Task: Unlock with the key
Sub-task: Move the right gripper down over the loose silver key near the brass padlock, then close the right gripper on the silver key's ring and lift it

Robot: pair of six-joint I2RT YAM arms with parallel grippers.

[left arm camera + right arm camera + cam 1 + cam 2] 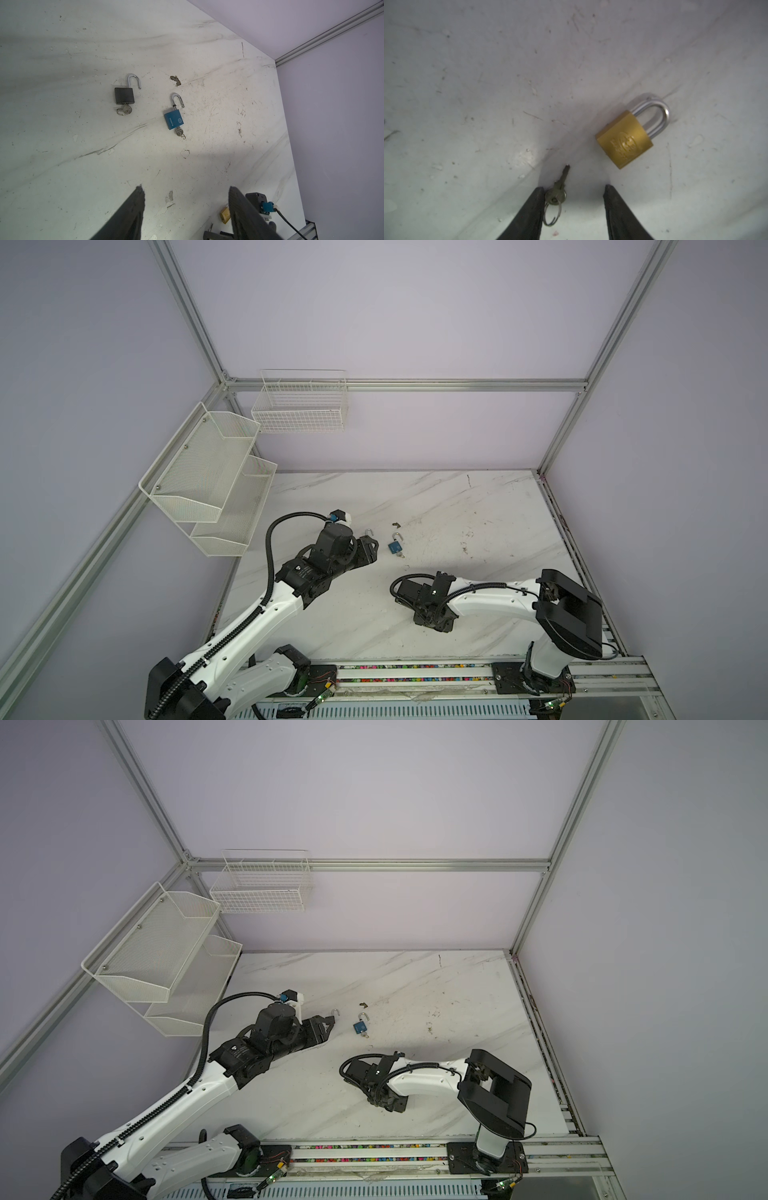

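A brass padlock [625,139] lies flat on the marble table [478,510] with its shackle shut. Just beside it a small key [560,187] on a wire ring rests on the table, its blade pointing away from the jaws. My right gripper [574,189] hangs low over the key, open, with the key's head against one finger [529,207]. In both top views this gripper [432,620] points down near the table's front and hides key and brass padlock. My left gripper [186,190] is open and holds nothing; the brass padlock [225,215] shows beside its finger.
A black padlock [124,95] and a blue padlock [174,120] lie mid-table, each with its shackle open and a key in it. A bit of debris [396,525] lies behind the blue padlock [395,546]. White mesh shelves [208,481] and a wire basket [301,406] hang on the walls.
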